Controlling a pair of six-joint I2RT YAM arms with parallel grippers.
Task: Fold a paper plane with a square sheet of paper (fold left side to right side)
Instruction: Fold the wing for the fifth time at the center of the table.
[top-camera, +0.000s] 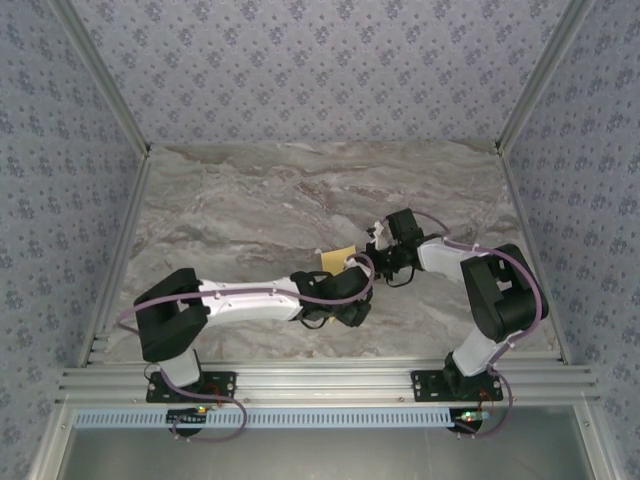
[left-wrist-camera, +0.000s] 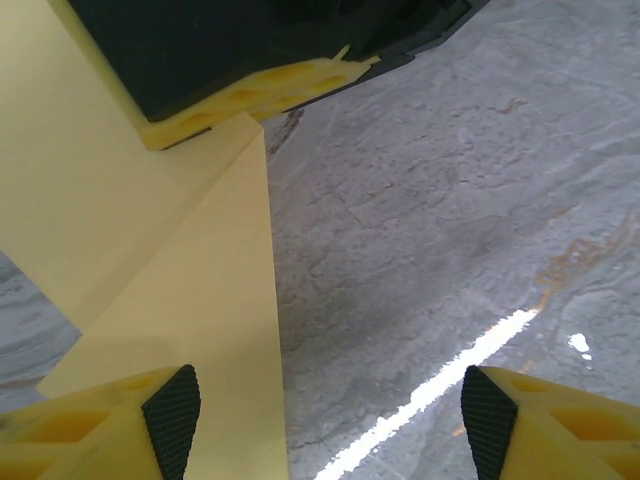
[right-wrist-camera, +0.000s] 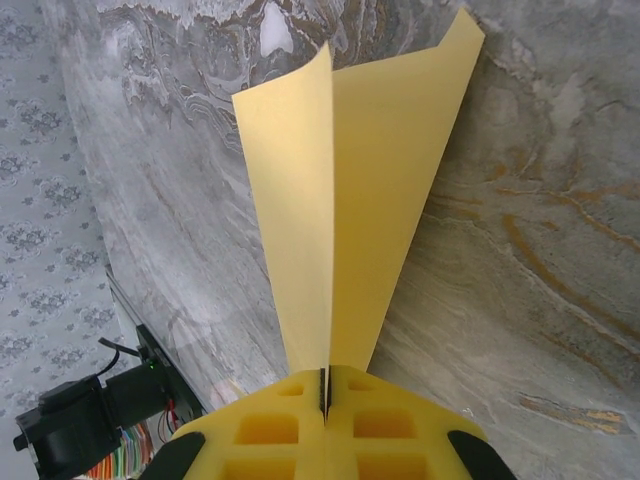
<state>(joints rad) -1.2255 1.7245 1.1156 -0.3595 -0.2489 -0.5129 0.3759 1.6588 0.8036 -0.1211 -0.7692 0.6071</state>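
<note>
The yellow-orange sheet of paper (right-wrist-camera: 350, 200) is folded into a slim pointed dart with a centre crease, the form of the paper plane. My right gripper (right-wrist-camera: 325, 392) is shut on its narrow end, and the two flaps spread upward away from the jaws. In the top view the paper (top-camera: 336, 257) sits at mid-table between both grippers, with the right gripper (top-camera: 378, 256) at its right end. My left gripper (left-wrist-camera: 330, 415) is open just above the table; its left pad (left-wrist-camera: 172, 412) lies over the paper (left-wrist-camera: 170, 280), and its right pad (left-wrist-camera: 490, 425) is over bare table.
The grey marbled tabletop (top-camera: 300, 190) stretches behind and to both sides of the arms. Patterned walls and aluminium rails (top-camera: 320, 380) enclose it. A yellow finger of the right gripper (left-wrist-camera: 260, 92) shows at the top of the left wrist view.
</note>
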